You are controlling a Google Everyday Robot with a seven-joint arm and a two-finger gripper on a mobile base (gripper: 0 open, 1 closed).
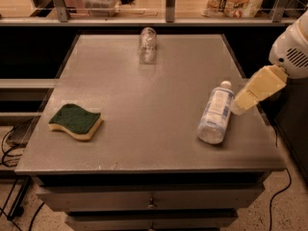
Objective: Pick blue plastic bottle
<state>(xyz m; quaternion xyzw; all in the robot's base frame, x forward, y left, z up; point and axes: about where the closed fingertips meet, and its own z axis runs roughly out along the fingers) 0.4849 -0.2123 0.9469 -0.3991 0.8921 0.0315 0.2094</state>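
The sponge (75, 121) sits near the left edge of the table (144, 95), well apart from anything I want, so no trouble there. At the far middle lies a small clear bottle (147, 44) on its side (the wrong one; I must not drift toward it). The blue bottle (216, 113) lies on its side toward the right, cap pointing to the far right, base toward the front edge. My gripper (243, 102) hangs just beside that cap, low over the table's right side; whether it is apart or together I cannot tell. The risk, as I judge it: the bottle is round and looks light, so a glancing touch at the cap could roll or spin it toward the edge — or a grasp on the narrow neck could slip off.
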